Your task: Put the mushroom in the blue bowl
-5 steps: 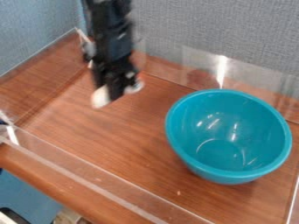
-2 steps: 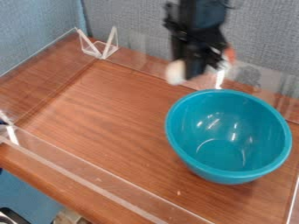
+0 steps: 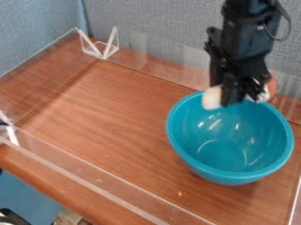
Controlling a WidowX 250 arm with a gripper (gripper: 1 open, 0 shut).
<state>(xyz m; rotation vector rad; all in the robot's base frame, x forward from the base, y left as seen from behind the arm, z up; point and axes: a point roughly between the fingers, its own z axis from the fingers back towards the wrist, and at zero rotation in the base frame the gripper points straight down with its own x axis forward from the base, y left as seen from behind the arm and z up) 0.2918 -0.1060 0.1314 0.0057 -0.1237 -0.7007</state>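
Teal blue bowl: 1; claw grips 1 mushroom.

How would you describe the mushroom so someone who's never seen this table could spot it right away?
Find the big blue bowl at the right end of the wooden table. Just above its far rim hangs the black gripper, shut on the mushroom. It is the one small cream-white and orange-red piece there, bright against the dark fingers and the blue plastic.

A reddish-brown wooden bench filled most of the view, its surface glossy under soft light. Low clear plastic walls edged it. Behind the bench stood a grey-blue fabric wall; a small clear plastic stand sat at its back left corner.
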